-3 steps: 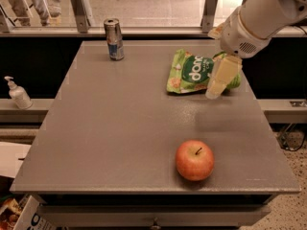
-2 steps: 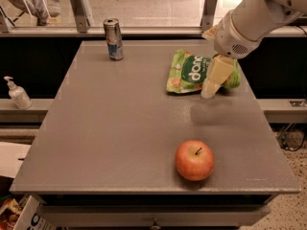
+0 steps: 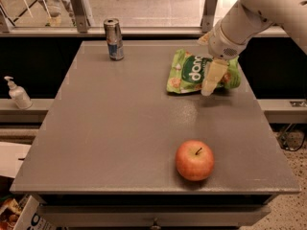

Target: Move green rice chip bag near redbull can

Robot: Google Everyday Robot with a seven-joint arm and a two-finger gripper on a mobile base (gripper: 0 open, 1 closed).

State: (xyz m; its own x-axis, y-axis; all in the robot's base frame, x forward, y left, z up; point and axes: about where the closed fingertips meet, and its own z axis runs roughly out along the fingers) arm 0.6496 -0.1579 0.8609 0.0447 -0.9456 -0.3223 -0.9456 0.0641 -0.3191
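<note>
The green rice chip bag [image 3: 189, 74] lies flat on the grey table [image 3: 120, 128] at the back right, crinkled, with white lettering facing up. The redbull can [image 3: 113, 39] stands upright near the table's back edge, left of centre, well apart from the bag. My gripper [image 3: 211, 80] hangs from the white arm [image 3: 259, 18] that comes in from the upper right. It points down over the right part of the bag and hides that part. I cannot tell whether it touches the bag.
A red apple [image 3: 194, 160] sits near the table's front edge, right of centre. A white pump bottle [image 3: 18, 93] stands on a ledge left of the table. A railing runs behind the table's back edge.
My gripper has moved a little to the left over the bag's right part. The bag, can and apple have not moved.
</note>
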